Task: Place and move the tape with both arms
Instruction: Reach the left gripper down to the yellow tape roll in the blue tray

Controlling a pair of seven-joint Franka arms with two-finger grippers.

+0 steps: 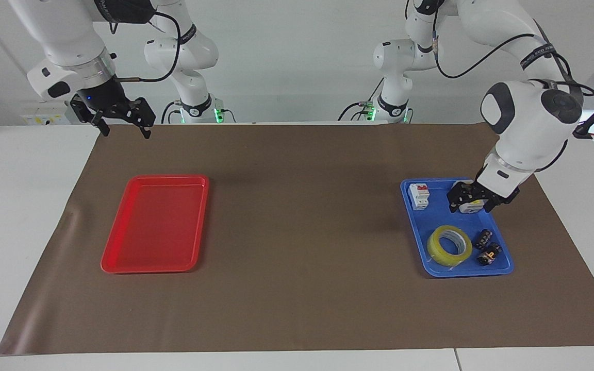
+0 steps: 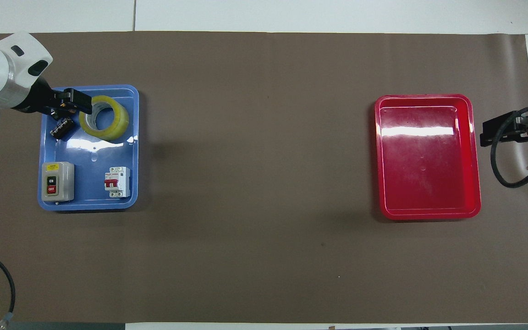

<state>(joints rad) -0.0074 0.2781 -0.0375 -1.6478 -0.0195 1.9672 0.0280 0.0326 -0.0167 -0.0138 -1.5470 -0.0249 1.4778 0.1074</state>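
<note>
Tape (image 1: 449,246) in blue tray (image 1: 414,230), left tool (image 1: 469,203) spread above; right tool (image 1: 120,121) spread, waiting.

The left gripper (image 1: 471,204) hides much of the grey switch box (image 1: 469,206) beside the tape (image 1: 449,245) — its finger gap unreadable.

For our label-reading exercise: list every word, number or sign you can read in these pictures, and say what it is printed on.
"OFF": red button of the grey switch box in the blue tray.
Black button above it: white mark, too blurred to read.
Yellow label on top of the box: too small to read.
White circuit breaker: print too small to read.
Tape, red tray: no text visible.
</note>
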